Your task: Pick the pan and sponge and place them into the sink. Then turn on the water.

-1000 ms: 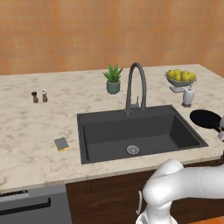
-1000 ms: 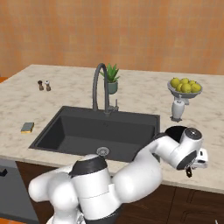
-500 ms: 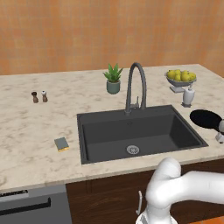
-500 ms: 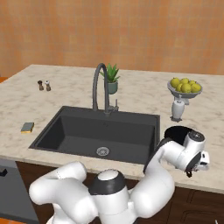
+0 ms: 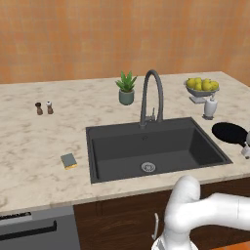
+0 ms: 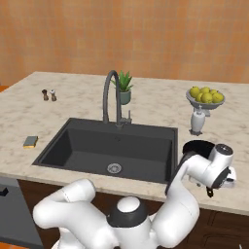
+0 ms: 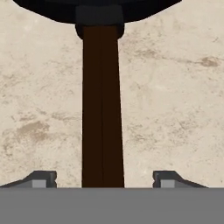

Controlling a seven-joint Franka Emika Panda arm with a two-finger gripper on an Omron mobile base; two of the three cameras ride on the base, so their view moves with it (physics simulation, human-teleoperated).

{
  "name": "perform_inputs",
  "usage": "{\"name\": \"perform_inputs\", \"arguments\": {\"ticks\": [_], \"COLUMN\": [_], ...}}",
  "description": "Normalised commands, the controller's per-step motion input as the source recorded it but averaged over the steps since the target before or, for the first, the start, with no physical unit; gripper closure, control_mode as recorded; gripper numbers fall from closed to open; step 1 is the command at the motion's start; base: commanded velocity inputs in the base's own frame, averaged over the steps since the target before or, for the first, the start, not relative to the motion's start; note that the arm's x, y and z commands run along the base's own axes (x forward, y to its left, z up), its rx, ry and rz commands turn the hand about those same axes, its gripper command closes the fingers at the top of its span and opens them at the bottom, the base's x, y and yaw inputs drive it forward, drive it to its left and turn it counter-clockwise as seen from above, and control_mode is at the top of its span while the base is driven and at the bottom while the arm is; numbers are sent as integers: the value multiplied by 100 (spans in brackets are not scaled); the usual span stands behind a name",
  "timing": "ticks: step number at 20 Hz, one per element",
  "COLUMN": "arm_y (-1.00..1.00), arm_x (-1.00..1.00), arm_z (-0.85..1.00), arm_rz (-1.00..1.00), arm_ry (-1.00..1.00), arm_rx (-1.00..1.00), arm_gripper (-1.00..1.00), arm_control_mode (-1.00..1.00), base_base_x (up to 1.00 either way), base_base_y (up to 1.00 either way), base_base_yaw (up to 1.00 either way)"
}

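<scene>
The black pan (image 5: pixel 228 132) lies on the counter right of the sink (image 5: pixel 104 149), its dark handle (image 7: pixel 103 109) pointing toward the counter's front edge. My gripper (image 7: pixel 105 179) hangs open just over that handle, one fingertip (image 7: pixel 41 178) on each side and neither touching it. From the right base view, my hand (image 6: pixel 221 170) covers the near part of the pan (image 6: pixel 194 145). The green and yellow sponge (image 5: pixel 69 160) rests on the counter left of the sink (image 6: pixel 58 146); the sponge (image 6: pixel 30 141) is far from my gripper (image 5: pixel 246 146). No water comes from the faucet (image 5: pixel 151 95).
A white soap dispenser (image 5: pixel 210 106) and a bowl of lemons (image 5: pixel 201 86) stand behind the pan. A potted plant (image 5: pixel 126 88) is beside the faucet. Salt and pepper shakers (image 5: pixel 44 108) stand at the far left. The counter's front edge runs just below the pan handle.
My hand has shifted slightly right and settled lower over the pan handle, while the arm's lower links swung. Pan and sponge have not moved.
</scene>
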Motion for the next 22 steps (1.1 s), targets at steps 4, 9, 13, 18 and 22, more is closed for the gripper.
{"name": "perform_inputs", "arguments": {"ticks": [4, 9, 13, 18, 22], "arm_y": [0, 9, 49, 75, 26], "arm_x": [3, 3, 0, -1, -47], "arm_z": [-63, -48, -7, 4, 63], "arm_rz": [0, 0, 3, 3, 0], "arm_ry": [0, -1, -8, -4, -38], "arm_rx": [0, 1, 0, 0, 0], "arm_gripper": [100, 100, 100, 100, 100], "arm_control_mode": [-100, -100, -100, -100, -100], "base_base_x": [0, 0, 0, 0, 0], "base_base_y": [0, 0, 0, 0, 0], "base_base_yaw": [0, 0, 0, 0, 0]}}
